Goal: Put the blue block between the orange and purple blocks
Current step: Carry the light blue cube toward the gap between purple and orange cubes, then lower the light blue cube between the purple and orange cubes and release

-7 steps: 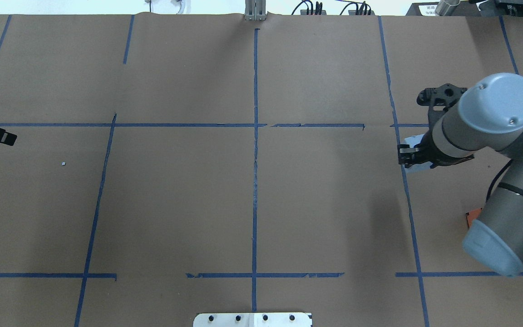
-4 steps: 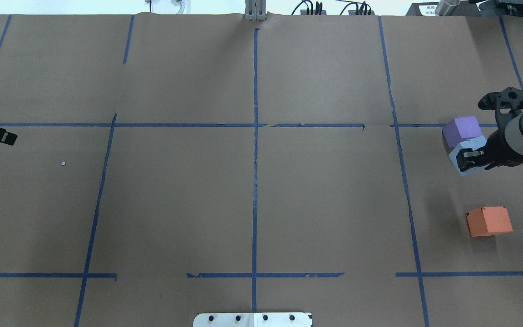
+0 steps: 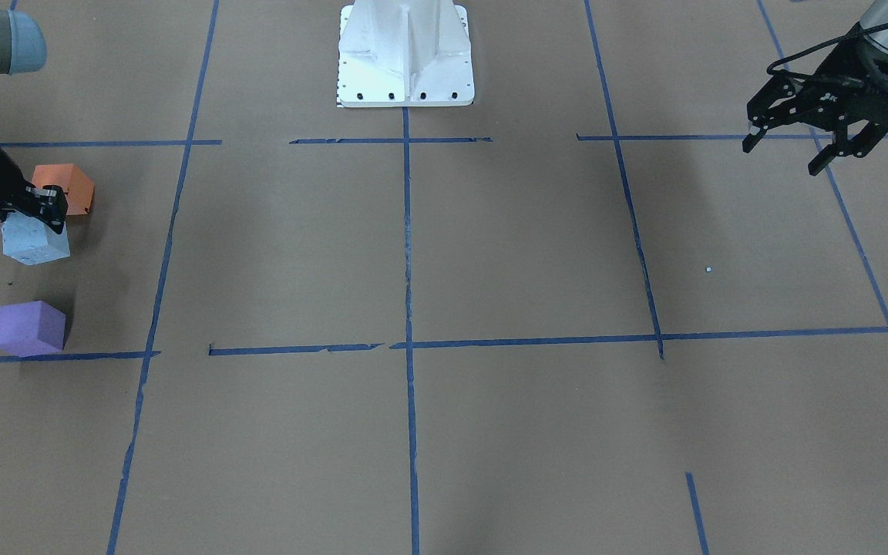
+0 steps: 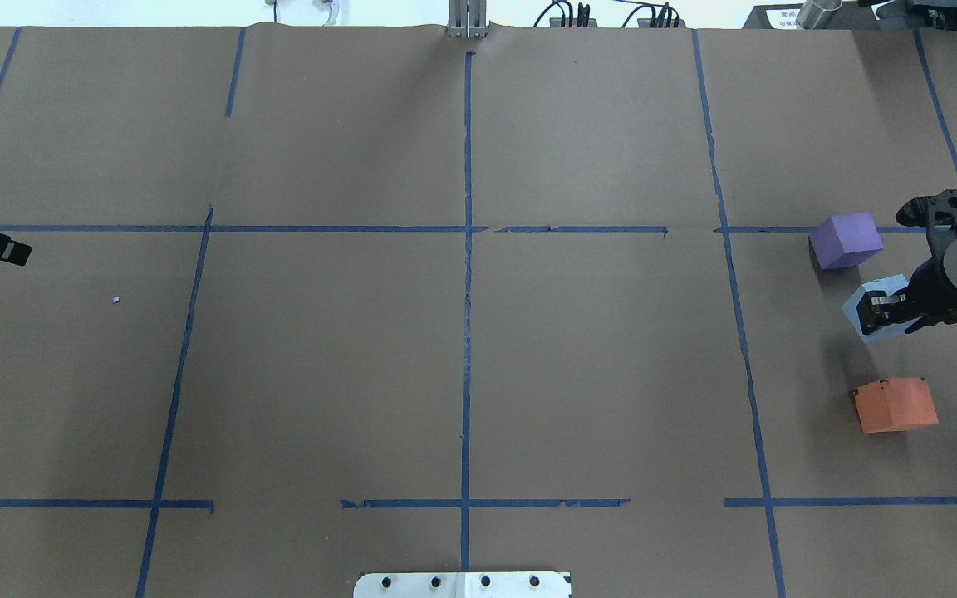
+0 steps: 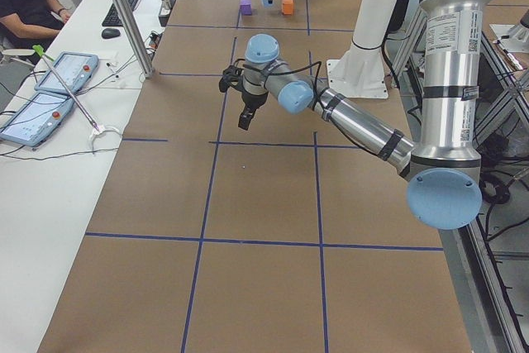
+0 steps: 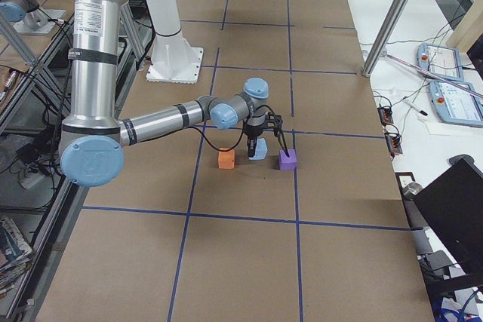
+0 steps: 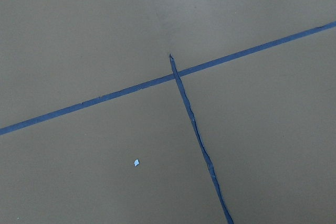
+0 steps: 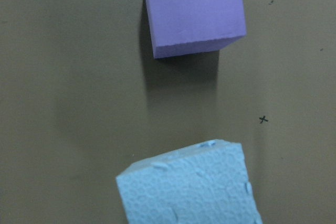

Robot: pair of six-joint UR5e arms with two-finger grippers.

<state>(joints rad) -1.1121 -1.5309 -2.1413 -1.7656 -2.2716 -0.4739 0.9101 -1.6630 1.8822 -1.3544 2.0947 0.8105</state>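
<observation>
Gripping blue block (image 3: 34,243) | right tool (image 4: 884,306) | purple block (image 4: 846,241), orange block (image 4: 895,404) both apart

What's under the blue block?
Only brown table paper shows around the blue block, gripped by the right claw. Its underside is hidden, so touching or hovering is unclear.

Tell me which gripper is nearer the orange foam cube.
Right. The right gripper, shut on the pale blue foam block, sits just beside the orange foam cube; the left gripper hangs open far off on the opposite side.
</observation>
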